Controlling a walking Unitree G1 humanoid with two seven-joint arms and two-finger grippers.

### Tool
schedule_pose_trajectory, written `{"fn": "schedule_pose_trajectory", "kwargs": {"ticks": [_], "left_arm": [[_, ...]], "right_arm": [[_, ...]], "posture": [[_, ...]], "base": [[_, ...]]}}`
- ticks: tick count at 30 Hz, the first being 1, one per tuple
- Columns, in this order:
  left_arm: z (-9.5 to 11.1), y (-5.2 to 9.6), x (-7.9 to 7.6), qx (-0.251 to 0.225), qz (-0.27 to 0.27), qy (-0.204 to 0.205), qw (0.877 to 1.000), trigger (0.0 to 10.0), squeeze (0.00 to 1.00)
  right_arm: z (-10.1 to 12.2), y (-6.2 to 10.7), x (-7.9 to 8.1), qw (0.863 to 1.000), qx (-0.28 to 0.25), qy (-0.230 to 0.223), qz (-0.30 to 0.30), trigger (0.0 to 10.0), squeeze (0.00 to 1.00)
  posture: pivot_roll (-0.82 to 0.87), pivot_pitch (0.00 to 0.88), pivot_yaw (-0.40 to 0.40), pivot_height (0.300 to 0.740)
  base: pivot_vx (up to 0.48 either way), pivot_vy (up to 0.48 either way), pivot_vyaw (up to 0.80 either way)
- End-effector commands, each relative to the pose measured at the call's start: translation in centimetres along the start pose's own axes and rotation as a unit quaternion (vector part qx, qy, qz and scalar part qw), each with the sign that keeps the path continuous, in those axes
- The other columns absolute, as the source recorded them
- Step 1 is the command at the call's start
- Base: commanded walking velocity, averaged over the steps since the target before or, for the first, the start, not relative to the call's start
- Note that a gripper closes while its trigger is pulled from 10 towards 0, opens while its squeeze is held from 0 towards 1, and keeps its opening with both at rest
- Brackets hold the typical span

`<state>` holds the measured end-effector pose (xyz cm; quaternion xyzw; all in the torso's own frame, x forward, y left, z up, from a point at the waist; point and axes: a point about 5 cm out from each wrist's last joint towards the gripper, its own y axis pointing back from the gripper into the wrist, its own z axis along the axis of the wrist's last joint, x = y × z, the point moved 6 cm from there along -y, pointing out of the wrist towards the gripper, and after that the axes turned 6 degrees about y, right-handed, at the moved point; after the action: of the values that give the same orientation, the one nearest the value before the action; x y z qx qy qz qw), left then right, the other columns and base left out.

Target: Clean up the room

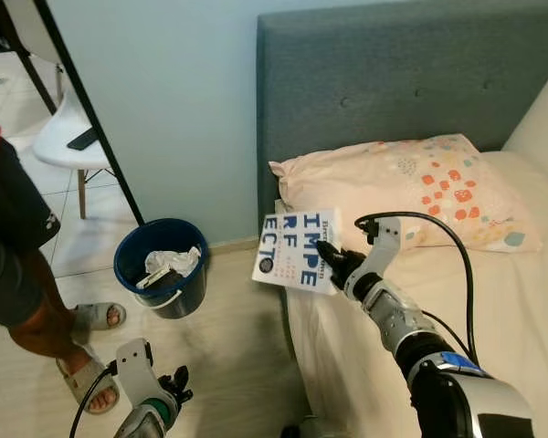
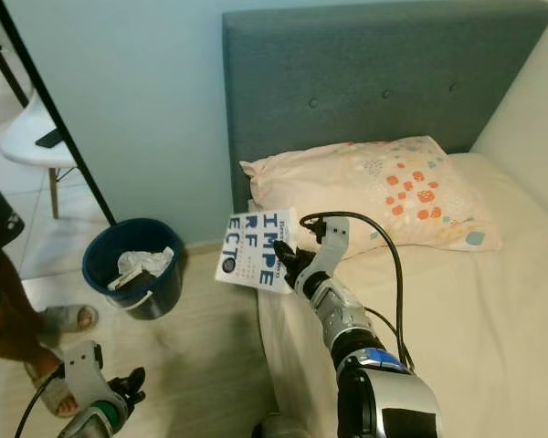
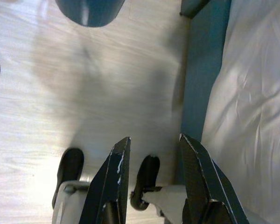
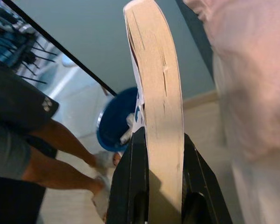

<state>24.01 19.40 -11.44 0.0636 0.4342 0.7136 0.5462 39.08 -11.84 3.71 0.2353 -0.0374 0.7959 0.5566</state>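
The right tool (image 1: 327,254) is clamped on a white book (image 1: 297,250), held upright over the bed's (image 1: 521,301) edge. The blue bucket (image 1: 162,266) sits on the floor to its left, nearer the left tool (image 1: 181,380), which hangs low with fingers apart.

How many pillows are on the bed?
1. The pillow, pink with orange and blue spots, lies at the head of the bed, against the grey headboard. The right gripper holds a book just in front of it.
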Motion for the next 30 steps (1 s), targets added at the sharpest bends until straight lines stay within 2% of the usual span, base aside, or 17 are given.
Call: {"fn": "schedule_pose_trajectory", "kwargs": {"ticks": [1, 5, 6, 8, 11, 13, 20, 30], "left_arm": [[-0.5, 0.1, 0.4, 0.011, 0.006, -0.005, 1.000, 10.0, 0.00], [-0.5, 0.1, 0.4, 0.010, 0.006, -0.003, 1.000, 10.0, 0.00], [-0.5, 0.1, 0.4, 0.010, 0.006, -0.002, 1.000, 10.0, 0.00], [-0.5, 0.1, 0.4, 0.010, 0.006, -0.002, 1.000, 10.0, 0.00], [-0.7, 0.1, 0.3, 0.011, 0.006, 0.002, 1.000, 10.0, 0.00], [-0.7, 0.2, 0.2, 0.011, 0.004, 0.006, 1.000, 10.0, 0.00], [-0.6, 0.1, 0.1, 0.008, 0.001, 0.006, 1.000, 10.0, 0.00], [-0.4, 0.1, 0.3, 0.004, 0.007, 0.001, 1.000, 10.0, 0.00]], "right_arm": [[-0.3, 0.1, -0.4, 1.000, 0.005, 0.001, -0.010, 10.0, 0.00], [-1.1, 0.6, -1.5, 0.999, 0.022, -0.005, -0.045, 10.0, 0.00], [-1.7, 1.0, -2.5, 0.997, 0.033, -0.015, -0.074, 10.0, 0.00], [-1.7, 1.0, -2.5, 0.997, 0.033, -0.015, -0.074, 10.0, 0.00], [-2.8, 2.4, -5.0, 0.988, 0.046, -0.043, -0.139, 10.0, 0.00], [-2.9, 2.7, -5.4, 0.987, 0.043, -0.046, -0.147, 10.0, 0.00], [-2.3, 2.4, -5.1, 0.989, 0.029, -0.054, -0.136, 10.0, 0.00], [-0.3, 1.1, -3.9, 0.990, -0.002, -0.075, -0.118, 10.0, 0.00]], "posture": [[-0.16, 0.000, 0.001, 0.740], [-0.16, 0.000, -0.001, 0.740], [-0.16, 0.000, -0.002, 0.740], [-0.16, 0.000, -0.002, 0.740], [-0.17, 0.000, -0.001, 0.740], [-0.17, 0.000, 0.001, 0.740], [-0.17, 0.000, 0.002, 0.740], [-0.17, 0.000, 0.003, 0.740]], "base": [[0.000, 0.000, 0.00], [0.000, 0.000, 0.00], [0.000, 0.000, -0.44], [0.000, 0.000, -0.44], [0.000, 0.000, -0.59], [0.000, 0.000, -0.31], [0.000, 0.000, 0.00], [0.000, 0.000, 0.00]]}}
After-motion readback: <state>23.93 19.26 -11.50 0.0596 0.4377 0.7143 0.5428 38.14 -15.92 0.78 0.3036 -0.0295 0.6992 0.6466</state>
